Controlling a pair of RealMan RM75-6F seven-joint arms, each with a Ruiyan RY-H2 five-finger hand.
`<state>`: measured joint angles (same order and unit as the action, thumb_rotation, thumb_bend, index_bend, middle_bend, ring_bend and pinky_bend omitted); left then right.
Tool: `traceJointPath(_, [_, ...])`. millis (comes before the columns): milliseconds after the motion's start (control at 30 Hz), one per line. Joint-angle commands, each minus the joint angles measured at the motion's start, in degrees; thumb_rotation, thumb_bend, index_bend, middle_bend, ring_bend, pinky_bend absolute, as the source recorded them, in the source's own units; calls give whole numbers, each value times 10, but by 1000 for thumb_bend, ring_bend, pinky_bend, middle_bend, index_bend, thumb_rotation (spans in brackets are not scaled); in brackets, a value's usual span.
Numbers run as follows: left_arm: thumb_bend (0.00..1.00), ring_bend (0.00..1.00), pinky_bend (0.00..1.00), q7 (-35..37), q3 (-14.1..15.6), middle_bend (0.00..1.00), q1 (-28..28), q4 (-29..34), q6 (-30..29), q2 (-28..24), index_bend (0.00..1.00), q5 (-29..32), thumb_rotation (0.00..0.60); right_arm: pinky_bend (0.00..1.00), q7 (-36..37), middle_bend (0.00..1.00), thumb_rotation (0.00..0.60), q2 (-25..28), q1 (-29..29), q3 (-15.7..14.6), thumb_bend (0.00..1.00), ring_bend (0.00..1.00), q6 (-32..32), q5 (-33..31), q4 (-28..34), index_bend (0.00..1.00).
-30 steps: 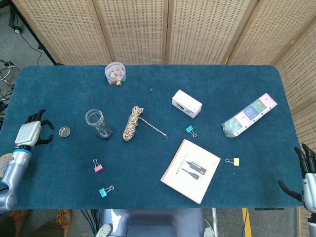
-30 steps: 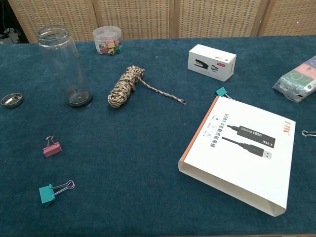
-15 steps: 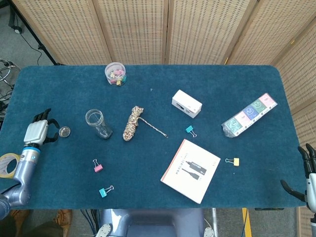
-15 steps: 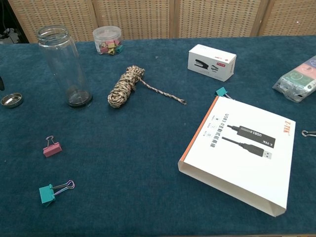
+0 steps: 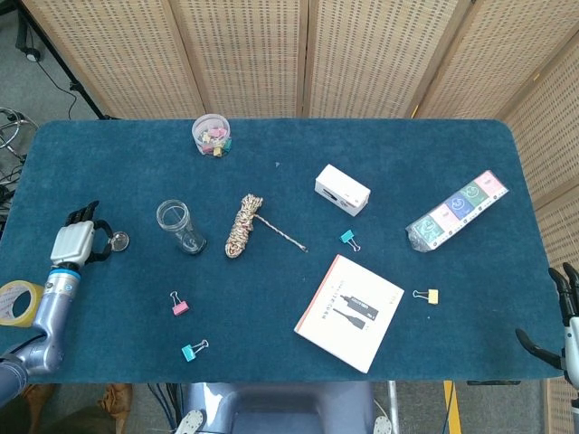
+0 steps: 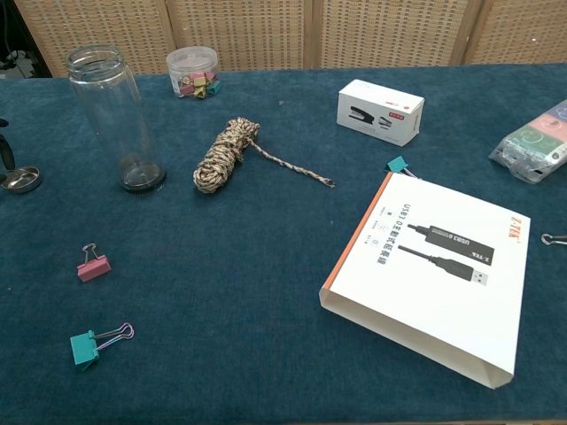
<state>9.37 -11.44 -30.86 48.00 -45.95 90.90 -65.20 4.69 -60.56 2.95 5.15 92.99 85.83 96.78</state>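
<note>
My left hand (image 5: 77, 239) hovers at the table's left edge, fingers spread and holding nothing. Its dark fingertips (image 6: 4, 152) reach the small round metal lid (image 5: 118, 240) (image 6: 19, 180); whether they touch it I cannot tell. Just right of the lid stands an empty glass jar (image 5: 181, 226) (image 6: 115, 115), upright and uncapped. My right hand (image 5: 564, 318) hangs off the table's front right corner, fingers apart, empty, and nearest the yellow binder clip (image 5: 428, 296).
A coiled rope (image 5: 242, 224) lies right of the jar. A white stapler box (image 5: 342, 190), a flat USB box (image 5: 348, 311), a wrapped packet (image 5: 457, 210), a tub of clips (image 5: 211, 135), pink (image 5: 179, 307) and teal (image 5: 190, 351) clips lie about. A tape roll (image 5: 16, 301) sits beside the left arm.
My left hand has slid right along the table's left side until its fingers reach the metal lid. The right hand has barely moved at the corner.
</note>
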Motion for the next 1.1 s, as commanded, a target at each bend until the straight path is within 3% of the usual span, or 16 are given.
traceJointPath(33, [414,0,0,1,-2,0,-2,-3,-2,4,530,-1,600,0,3,0,600,1,0,0,210,0,0,-1,-1,0])
traceJointPath(1100, [486,0,0,-22,-10,0,-4,-12,-13,20,641,1,600,0,12,0,600,3,0,0,210,0,-3,0,-1,0])
